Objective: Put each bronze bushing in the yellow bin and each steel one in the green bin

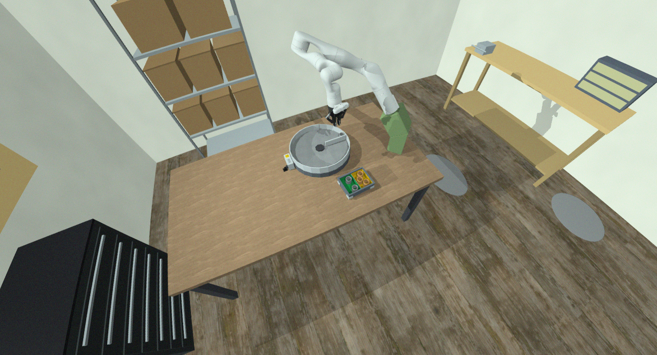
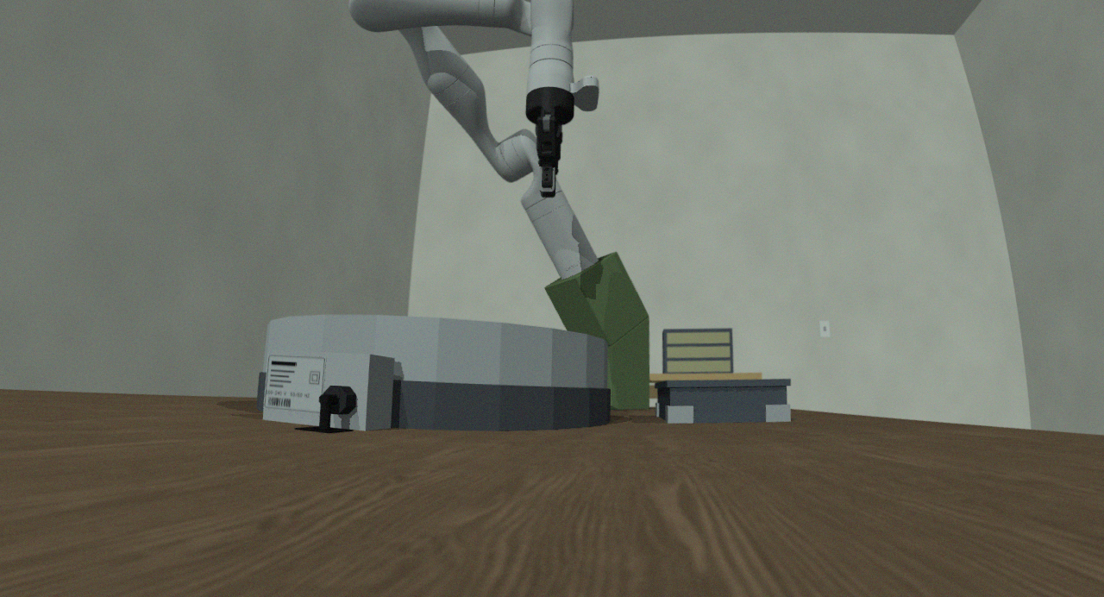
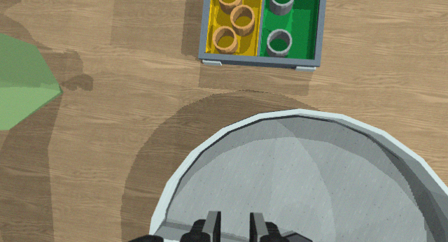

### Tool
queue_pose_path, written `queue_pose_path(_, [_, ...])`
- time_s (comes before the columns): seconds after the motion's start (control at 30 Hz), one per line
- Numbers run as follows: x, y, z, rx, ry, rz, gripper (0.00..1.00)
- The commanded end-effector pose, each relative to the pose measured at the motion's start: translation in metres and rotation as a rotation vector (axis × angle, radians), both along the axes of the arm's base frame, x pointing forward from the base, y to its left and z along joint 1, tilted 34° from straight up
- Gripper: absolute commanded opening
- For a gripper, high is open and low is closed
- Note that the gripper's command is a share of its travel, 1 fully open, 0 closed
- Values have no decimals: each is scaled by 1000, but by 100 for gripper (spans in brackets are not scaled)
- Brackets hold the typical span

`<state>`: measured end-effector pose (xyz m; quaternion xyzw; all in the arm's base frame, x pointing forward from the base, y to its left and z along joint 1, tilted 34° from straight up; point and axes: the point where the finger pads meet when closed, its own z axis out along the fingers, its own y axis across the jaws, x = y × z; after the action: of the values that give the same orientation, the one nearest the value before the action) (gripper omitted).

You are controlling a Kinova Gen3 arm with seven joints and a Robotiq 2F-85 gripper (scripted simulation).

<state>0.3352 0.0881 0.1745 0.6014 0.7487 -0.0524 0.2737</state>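
Had claw apart above turntable. Saw three bronze bushings in yellow bin, two steel bushings in green bin.

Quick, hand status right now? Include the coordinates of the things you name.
Hand (image 1: pixel 337 123) (image 2: pixel 548 195) (image 3: pixel 234 229): partly open, fingers a narrow gap apart, holding nothing.

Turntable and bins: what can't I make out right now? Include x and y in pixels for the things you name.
- Exterior: the turntable's (image 1: pixel 321 169) (image 2: pixel 463 352) (image 3: pixel 301 111) inside, hidden by its wall; the tray's (image 1: pixel 363 191) (image 2: pixel 725 405) (image 3: pixel 259 61) contents, by its side.
- Wrist: the tray's far end, cut off by the top edge.
- Top: the metal of the ring (image 1: pixel 341 133), too small.
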Motion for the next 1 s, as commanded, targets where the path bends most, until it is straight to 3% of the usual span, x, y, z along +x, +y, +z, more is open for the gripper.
queue_pose_path(0.0, [3, 33, 11, 13, -12, 28, 18])
queue_pose_path(0.17, [3, 33, 11, 13, -12, 28, 18])
queue_pose_path(0.33, [4, 82, 37, 13, -12, 28, 18])
queue_pose_path(0.73, [4, 82, 37, 13, -12, 28, 18])
queue_pose_path(0.97, [4, 82, 37, -36, -12, 155, 18])
